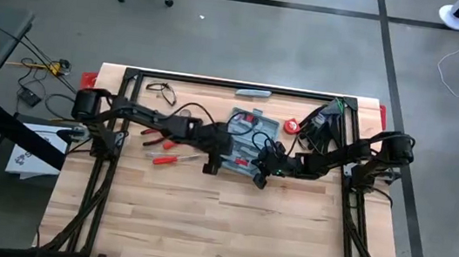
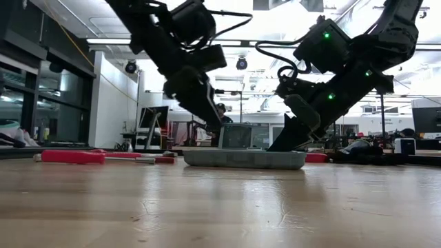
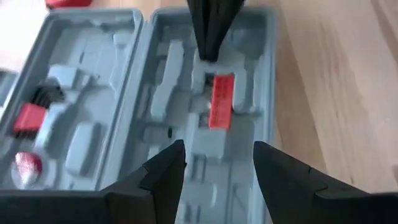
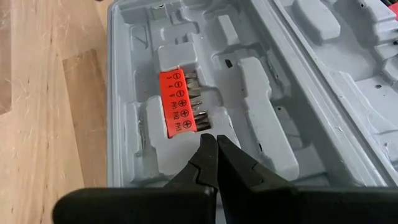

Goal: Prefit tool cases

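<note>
Currently the tool case (image 1: 250, 142) lies opened flat near the middle of the table (image 1: 200, 221), both moulded halves facing up. The left gripper (image 3: 214, 171) hovers just above one half with its fingers spread apart and nothing between them. The right gripper (image 4: 214, 163) has its fingers pressed together, tips at the edge of the red bit holder (image 4: 182, 102) seated in its recess.

Handling: the case appears to be thin rigid plastic, probably light, so it may slide on the smooth wood when pushed. Hold it by an outer wall or rim; avoid the hinge line between the halves, which likely flexes. Seated inserts should be pressed straight down.

Markings: the bit holder carries a row of small screw-head symbols and tiny characters, too small to read reliably. No brand name is legible on the case. Loose red-handled tools (image 1: 175, 155) lie on the table beside the left arm.
</note>
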Motion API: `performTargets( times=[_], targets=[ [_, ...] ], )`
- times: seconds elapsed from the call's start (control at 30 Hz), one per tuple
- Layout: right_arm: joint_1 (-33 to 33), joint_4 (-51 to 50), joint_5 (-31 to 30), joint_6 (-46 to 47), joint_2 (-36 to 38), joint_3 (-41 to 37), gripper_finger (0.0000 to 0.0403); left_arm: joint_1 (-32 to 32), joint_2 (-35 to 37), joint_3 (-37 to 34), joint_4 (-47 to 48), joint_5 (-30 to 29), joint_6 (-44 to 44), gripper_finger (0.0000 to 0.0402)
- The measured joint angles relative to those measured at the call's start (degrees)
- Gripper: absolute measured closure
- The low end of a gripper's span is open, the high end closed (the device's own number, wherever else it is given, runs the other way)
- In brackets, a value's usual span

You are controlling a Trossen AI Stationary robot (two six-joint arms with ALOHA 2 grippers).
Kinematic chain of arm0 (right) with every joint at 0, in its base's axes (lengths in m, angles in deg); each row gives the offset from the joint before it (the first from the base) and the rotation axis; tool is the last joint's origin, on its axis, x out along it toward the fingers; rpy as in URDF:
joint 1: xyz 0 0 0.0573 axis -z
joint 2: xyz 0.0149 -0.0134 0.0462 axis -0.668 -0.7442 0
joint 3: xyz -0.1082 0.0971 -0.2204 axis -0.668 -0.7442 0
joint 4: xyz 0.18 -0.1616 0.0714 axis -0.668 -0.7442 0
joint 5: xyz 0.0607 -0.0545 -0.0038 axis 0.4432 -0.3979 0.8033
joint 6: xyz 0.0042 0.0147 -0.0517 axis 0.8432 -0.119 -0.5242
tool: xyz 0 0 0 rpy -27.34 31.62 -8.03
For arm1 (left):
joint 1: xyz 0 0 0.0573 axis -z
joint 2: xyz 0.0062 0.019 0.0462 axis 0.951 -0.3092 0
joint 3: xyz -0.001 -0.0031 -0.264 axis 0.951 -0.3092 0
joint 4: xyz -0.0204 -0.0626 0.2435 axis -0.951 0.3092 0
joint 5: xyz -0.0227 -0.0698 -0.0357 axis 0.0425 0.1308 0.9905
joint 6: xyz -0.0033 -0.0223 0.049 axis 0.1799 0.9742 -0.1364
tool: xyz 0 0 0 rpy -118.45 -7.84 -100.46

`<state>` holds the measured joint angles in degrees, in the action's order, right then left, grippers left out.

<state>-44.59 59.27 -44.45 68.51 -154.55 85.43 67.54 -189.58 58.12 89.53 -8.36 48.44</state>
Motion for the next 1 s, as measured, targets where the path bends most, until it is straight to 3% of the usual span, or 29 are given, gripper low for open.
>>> performTargets(
  times=[0.53, 1.0],
  targets=[
    [0.0, 0.56, 0.0, -1.25, -0.02, 0.07, 0.0403, 0.11, -14.5, 17.45, 14.21, 3.26, -6.09, 0.0222],
    [0.0, 0.85, 0.04, -1.29, 0.0, 0.08, 0.0402, -1.31, -19.86, 21.2, 18.39, 3.39, -6.45, 0.0222]
  ],
)
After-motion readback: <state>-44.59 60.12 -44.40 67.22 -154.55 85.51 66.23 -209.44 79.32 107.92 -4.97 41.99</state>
